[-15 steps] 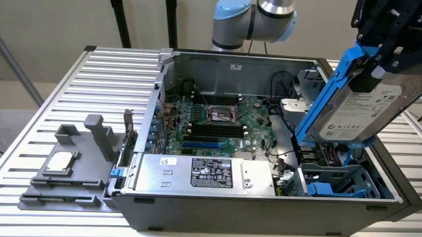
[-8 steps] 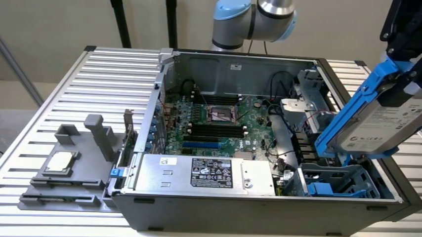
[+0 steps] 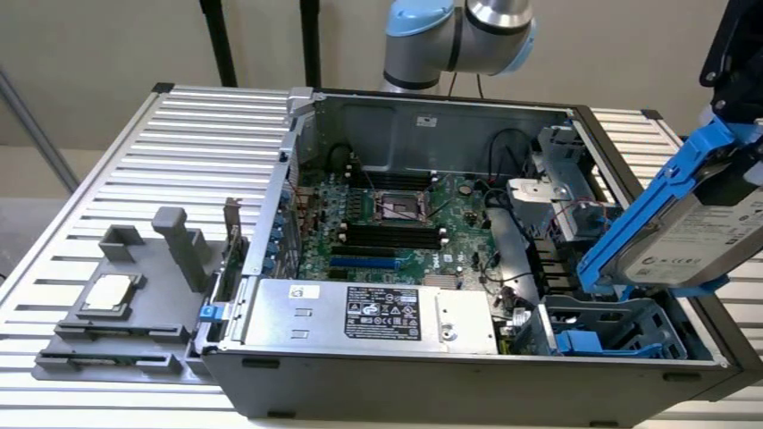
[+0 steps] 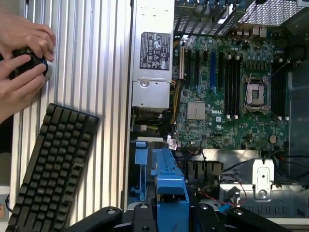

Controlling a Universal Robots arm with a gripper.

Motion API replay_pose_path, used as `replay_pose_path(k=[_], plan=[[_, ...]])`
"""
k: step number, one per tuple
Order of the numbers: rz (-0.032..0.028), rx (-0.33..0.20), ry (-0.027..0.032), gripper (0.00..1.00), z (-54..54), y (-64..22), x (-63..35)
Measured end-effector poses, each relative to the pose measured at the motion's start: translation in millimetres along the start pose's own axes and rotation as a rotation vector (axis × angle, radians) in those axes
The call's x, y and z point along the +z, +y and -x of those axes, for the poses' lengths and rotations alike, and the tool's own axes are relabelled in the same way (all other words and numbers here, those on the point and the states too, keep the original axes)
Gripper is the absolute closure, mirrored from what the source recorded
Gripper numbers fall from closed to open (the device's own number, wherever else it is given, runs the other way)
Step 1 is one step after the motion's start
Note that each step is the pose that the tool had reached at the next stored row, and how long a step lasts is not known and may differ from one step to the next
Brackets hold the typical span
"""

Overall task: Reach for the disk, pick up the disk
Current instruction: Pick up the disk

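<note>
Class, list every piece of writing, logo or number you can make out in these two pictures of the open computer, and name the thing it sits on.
"DELL", faint, on the motherboard in the wrist view.
Black label on the silver power supply box: white print, too small to read.
White label on the blue-framed disk: print too blurred to read.
Keyboard keys: no legible lettering.
Small sticker on the power supply box: unreadable.

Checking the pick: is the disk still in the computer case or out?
Out. The disk hangs tilted above the case, gripper clamping its blue frame.
</note>
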State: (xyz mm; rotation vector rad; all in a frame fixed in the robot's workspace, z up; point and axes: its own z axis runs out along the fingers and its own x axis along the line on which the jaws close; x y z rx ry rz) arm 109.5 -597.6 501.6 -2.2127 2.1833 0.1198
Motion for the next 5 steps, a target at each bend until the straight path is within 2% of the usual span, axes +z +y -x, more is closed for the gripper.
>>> replay_pose_path(k=[5], plan=[[0.0000, 0.000, 0.0001, 0.67, 0.0, -0.1, 0.0]])
